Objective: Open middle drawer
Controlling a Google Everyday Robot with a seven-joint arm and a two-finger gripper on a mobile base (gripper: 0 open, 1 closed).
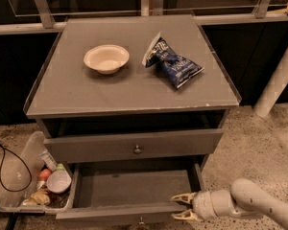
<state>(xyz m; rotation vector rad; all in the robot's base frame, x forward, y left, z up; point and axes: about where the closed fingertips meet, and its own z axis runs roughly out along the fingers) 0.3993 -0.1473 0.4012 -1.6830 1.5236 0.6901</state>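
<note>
The middle drawer [134,186] is grey and stands pulled out below the upper drawer front [86,147]. Its inside is empty, and its front panel [110,214] with a small round knob [141,221] lies at the bottom edge of the view. My gripper [182,206] is at the right end of that front panel, by the drawer's right front corner. Its two yellowish fingertips [180,196] are spread apart with nothing held between them. The white arm reaches in from the lower right.
On the cabinet top [77,90] sit a white bowl [106,58] and a blue chip bag [174,63]. A clear bin [12,176] of snacks and cups stands on the floor at the left, with a black cable [5,162]. A white post [278,80] stands right.
</note>
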